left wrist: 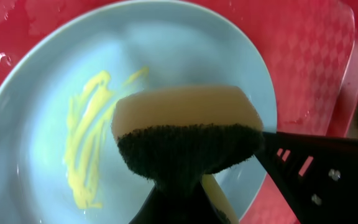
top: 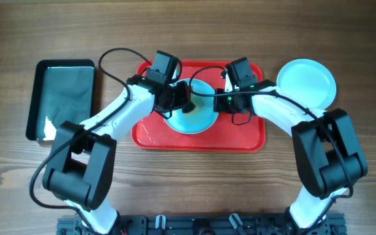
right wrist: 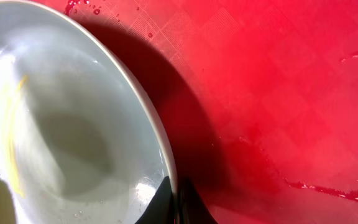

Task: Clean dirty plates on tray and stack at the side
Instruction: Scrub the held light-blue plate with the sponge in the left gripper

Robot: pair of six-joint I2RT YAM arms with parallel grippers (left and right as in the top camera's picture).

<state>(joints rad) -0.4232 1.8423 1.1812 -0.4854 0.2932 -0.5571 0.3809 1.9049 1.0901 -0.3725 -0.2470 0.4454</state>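
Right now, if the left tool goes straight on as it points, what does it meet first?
Probably the turquoise plate, beside the yellow smear, with the held sponge touching first; the gap is unclear.

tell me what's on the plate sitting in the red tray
Yellow smears streak the plate, and a sponge sits over its right part. The surface beneath the sponge is hidden.

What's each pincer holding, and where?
Left pincer: sponge, pinched at its dark scouring end. Right pincer: turquoise plate, clamped at the rim.
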